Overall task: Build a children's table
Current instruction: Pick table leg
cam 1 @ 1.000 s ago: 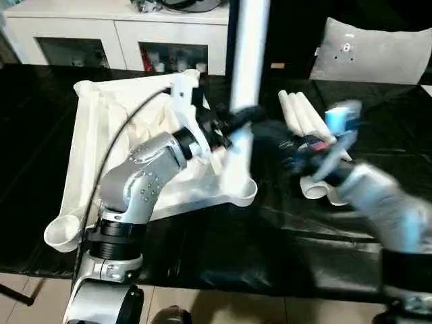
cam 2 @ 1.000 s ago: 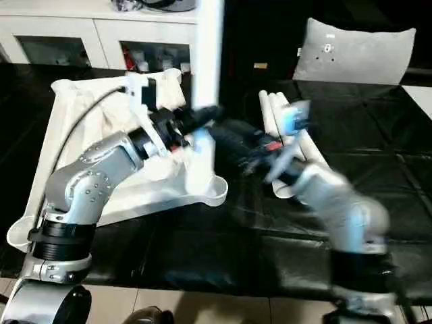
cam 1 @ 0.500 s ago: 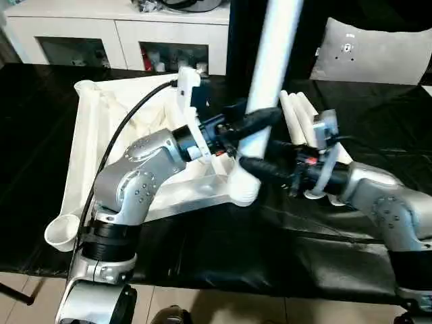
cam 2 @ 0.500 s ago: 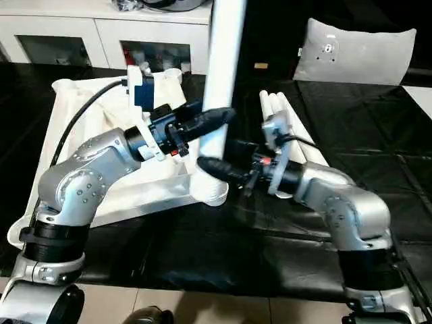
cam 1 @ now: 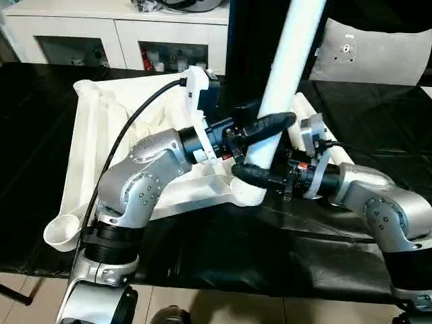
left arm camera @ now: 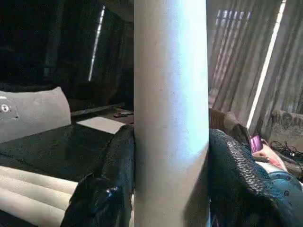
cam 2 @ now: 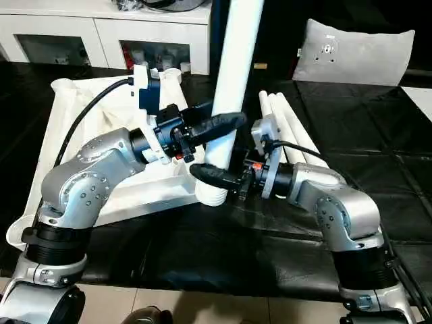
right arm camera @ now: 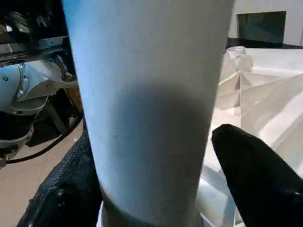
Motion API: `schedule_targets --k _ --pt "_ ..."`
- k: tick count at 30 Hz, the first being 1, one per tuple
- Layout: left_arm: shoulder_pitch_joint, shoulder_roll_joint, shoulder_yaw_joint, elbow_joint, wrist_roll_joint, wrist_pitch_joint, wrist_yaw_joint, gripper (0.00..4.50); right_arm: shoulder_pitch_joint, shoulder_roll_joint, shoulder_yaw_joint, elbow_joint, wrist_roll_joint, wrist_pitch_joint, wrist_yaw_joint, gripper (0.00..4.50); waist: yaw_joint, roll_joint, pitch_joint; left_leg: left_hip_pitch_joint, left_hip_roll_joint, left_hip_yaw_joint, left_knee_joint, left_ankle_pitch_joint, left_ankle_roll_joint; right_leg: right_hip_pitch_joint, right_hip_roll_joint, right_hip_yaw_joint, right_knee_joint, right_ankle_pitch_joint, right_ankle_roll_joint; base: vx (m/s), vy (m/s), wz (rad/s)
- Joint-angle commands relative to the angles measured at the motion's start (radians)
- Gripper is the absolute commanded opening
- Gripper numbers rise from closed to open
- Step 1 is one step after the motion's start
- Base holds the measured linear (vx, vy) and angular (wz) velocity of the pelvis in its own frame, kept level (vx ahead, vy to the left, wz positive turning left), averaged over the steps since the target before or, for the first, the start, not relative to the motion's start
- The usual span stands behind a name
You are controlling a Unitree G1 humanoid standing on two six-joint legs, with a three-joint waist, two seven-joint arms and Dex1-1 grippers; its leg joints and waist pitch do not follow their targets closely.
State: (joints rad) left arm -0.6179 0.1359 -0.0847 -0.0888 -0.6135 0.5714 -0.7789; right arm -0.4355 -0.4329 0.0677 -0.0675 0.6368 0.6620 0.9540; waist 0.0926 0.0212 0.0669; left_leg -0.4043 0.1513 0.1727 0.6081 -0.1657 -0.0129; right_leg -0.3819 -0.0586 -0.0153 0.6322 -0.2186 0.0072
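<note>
Upright leg clamped by left gripper; same leg just below between right gripper's open fingers. Leg foot seated in corner socket of tabletop beneath both grippers.

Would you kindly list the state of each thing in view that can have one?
Tabletop: upside down, ribbed underside up.
Leg: standing in the near corner socket, leaning slightly.
Spare legs: lying side by side on the black surface.
Left hand: shut on the leg.
Right hand: open around the leg, below the left.
Cabinet: glass doors closed.
</note>
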Motion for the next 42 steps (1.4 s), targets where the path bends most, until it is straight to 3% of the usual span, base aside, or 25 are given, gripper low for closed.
schedule_targets --k 1,8,9,12,13,16,21,22,25,29,30,34,37,40,42 --pt "0.004 0.006 -0.010 -0.031 0.003 -0.011 -0.015 1.86 -0.010 0.002 0.000 -0.001 0.013 0.004 0.009 3.14 0.002 -0.023 -0.076 0.027 0.067 -0.020 -0.063 -0.126 0.041 0.037 -0.080 0.030 -0.074 -0.111 -0.235 0.000 0.000 0.00" --pt "0.008 0.012 -0.017 -0.033 0.006 -0.018 -0.021 1.86 -0.008 0.003 -0.004 0.000 0.012 0.013 0.016 2.70 0.003 -0.021 -0.076 0.028 0.067 -0.020 -0.063 -0.124 0.037 0.036 -0.080 0.030 -0.073 -0.105 -0.235 0.000 0.000 0.00" --pt "0.008 0.013 -0.018 -0.031 0.007 -0.019 -0.022 1.86 -0.008 0.003 -0.005 0.001 0.013 0.014 0.017 2.39 0.003 -0.020 -0.076 0.028 0.067 -0.020 -0.063 -0.123 0.036 0.037 -0.080 0.031 -0.072 -0.103 -0.235 0.000 0.000 0.00" --pt "0.006 0.014 -0.020 -0.029 0.007 -0.019 -0.027 1.86 -0.009 0.003 -0.007 0.004 0.016 0.018 0.014 2.31 0.003 -0.020 -0.077 0.028 0.067 -0.020 -0.063 -0.122 0.037 0.037 -0.079 0.030 -0.072 -0.098 -0.235 0.000 0.000 0.00" --pt "0.007 0.016 -0.022 -0.031 0.007 -0.018 -0.030 1.86 -0.007 0.004 -0.008 0.003 0.016 0.019 0.013 2.03 0.003 -0.020 -0.077 0.029 0.067 -0.020 -0.062 -0.123 0.037 0.037 -0.080 0.031 -0.072 -0.099 -0.237 0.000 0.000 0.00" --pt "0.011 0.023 -0.032 -0.035 0.010 -0.016 -0.036 1.86 0.001 0.010 -0.010 -0.003 0.013 0.021 0.007 2.02 0.003 -0.015 -0.077 0.029 0.067 -0.021 -0.063 -0.128 0.032 0.036 -0.079 0.030 -0.072 -0.094 -0.239 0.000 0.000 0.00" --pt "0.005 0.023 -0.036 -0.021 0.026 -0.006 -0.005 1.86 0.018 0.025 -0.012 -0.015 0.001 0.000 -0.013 1.95 0.002 -0.016 -0.078 0.028 0.067 -0.021 -0.063 -0.124 0.030 0.037 -0.079 0.031 -0.071 -0.081 -0.239 0.000 0.000 0.00" --pt "0.004 0.021 -0.030 -0.021 0.012 0.008 -0.003 1.86 0.020 0.034 -0.016 -0.018 0.000 0.001 -0.032 1.95 0.003 -0.012 -0.078 0.029 0.067 -0.022 -0.063 -0.127 0.029 0.037 -0.080 0.030 -0.071 -0.084 -0.240 0.000 0.000 0.00" --pt "0.000 0.011 -0.019 -0.023 0.005 0.012 0.015 2.56 0.026 0.053 -0.020 -0.032 0.017 0.011 -0.047 1.95 0.001 -0.012 -0.078 0.030 0.067 -0.022 -0.064 -0.132 0.025 0.036 -0.078 0.030 -0.070 -0.080 -0.245 0.000 0.000 0.00" --pt "0.002 -0.004 -0.024 -0.044 -0.037 0.029 -0.007 2.78 0.039 0.084 -0.007 -0.042 -0.033 -0.009 -0.129 1.95 0.001 -0.009 -0.078 0.029 0.067 -0.022 -0.066 -0.133 0.014 0.035 -0.077 0.030 -0.069 -0.076 -0.241 0.000 0.000 0.00" --pt "0.003 -0.007 -0.024 -0.048 -0.044 0.032 -0.008 3.02 0.039 0.084 -0.004 -0.043 -0.031 -0.002 -0.129 1.94 0.000 -0.010 -0.078 0.030 0.066 -0.021 -0.065 -0.135 0.012 0.035 -0.078 0.031 -0.070 -0.076 -0.241 0.000 0.000 0.00" --pt "0.014 -0.047 -0.023 -0.086 -0.115 0.064 -0.007 3.18 0.041 0.085 0.013 -0.059 -0.022 0.042 -0.137 1.94 0.002 -0.010 -0.077 0.030 0.067 -0.022 -0.065 -0.146 0.011 0.037 -0.078 0.031 -0.071 -0.080 -0.245 0.000 0.000 0.00" --pt "0.027 -0.083 -0.025 -0.109 -0.156 0.084 0.000 3.55 0.050 0.102 0.019 -0.069 -0.030 0.039 -0.157 1.94 0.002 -0.010 -0.076 0.029 0.067 -0.022 -0.066 -0.152 0.010 0.037 -0.079 0.032 -0.071 -0.090 -0.242 0.000 0.000 0.00" --pt "0.030 -0.092 -0.027 -0.115 -0.167 0.090 -0.001 3.68 0.050 0.107 0.021 -0.065 -0.034 0.031 -0.162 1.93 0.000 -0.010 -0.075 0.030 0.066 -0.022 -0.067 -0.168 0.004 0.036 -0.077 0.032 -0.075 -0.118 -0.232 0.000 0.000 0.00" --pt "0.030 -0.105 -0.018 -0.110 -0.161 0.083 0.024 4.01 0.055 0.120 0.019 -0.064 -0.042 0.019 -0.180 1.93 -0.001 -0.009 -0.074 0.030 0.066 -0.023 -0.069 -0.173 -0.001 0.035 -0.078 0.032 -0.077 -0.131 -0.225 0.000 0.000 0.00"
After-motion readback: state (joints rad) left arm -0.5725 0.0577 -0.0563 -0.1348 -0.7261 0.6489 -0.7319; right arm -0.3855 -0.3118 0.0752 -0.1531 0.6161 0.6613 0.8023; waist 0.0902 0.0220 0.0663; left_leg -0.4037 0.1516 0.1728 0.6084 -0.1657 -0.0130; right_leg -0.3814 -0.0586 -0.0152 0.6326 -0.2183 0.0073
